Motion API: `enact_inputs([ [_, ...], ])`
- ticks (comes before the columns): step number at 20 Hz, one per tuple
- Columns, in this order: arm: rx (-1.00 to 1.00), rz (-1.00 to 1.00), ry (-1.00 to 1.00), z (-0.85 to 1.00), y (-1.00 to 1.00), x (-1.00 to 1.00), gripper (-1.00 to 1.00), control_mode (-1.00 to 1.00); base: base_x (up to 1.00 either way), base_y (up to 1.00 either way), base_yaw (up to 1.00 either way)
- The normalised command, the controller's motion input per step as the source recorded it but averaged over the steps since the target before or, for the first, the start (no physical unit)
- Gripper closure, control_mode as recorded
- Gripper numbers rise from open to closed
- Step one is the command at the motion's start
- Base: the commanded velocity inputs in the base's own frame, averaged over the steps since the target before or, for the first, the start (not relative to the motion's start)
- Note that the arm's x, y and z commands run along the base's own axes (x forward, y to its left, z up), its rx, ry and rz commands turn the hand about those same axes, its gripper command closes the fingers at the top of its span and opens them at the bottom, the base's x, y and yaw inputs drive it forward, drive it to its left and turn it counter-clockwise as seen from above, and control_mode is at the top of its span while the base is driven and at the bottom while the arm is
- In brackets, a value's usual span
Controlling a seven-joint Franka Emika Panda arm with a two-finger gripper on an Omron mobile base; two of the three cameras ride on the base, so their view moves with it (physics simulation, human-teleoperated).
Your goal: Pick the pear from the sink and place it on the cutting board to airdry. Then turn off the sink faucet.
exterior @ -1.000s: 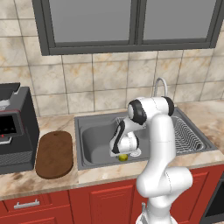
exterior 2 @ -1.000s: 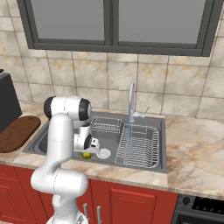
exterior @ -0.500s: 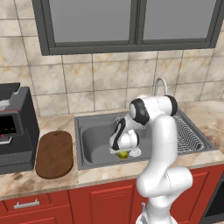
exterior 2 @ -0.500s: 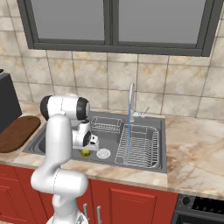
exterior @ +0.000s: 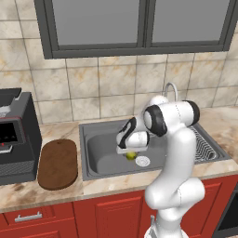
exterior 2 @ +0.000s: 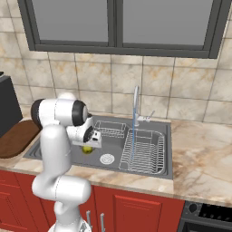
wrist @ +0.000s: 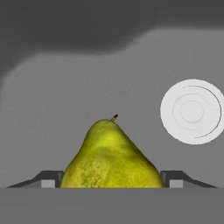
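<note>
My pincer (wrist: 112, 183) down in the sink (exterior: 100, 155), closed around the pear (wrist: 111, 157).

My two fingertips (wrist: 50, 179) press against the pear's sides, one on each flank, with its stem pointing away from me. The pear sits over the sink floor just beside the round drain (wrist: 191, 111), on the side nearer the cutting board (exterior: 58, 163). That board lies flat on the worktop (exterior: 42, 195) just left of the sink. Behind the sink the faucet (exterior 2: 135, 105) runs a thin blue stream down onto the wire rack (exterior 2: 144, 152).
</note>
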Motion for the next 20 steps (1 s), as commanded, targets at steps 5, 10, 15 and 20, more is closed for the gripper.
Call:
enact_inputs([
  [5, 0.04, 0.0, 0.0, 0.66, 0.0, 0.0, 1.0, -1.0, 0.0, 0.0, 0.0],
  [10, 0.04, 0.0, 0.0, 0.7, 0.0, -0.05, 1.0, -1.0, 0.0, 0.0, 0.0],
  [15, 0.02, 0.0, 0.0, 0.69, 0.0, -0.23, 1.0, -1.0, 0.0, 0.0, 0.0],
  [20, 0.0, 0.0, 0.0, 0.6, 0.0, -0.43, 1.0, -1.0, 0.0, 0.0, 0.0],
])
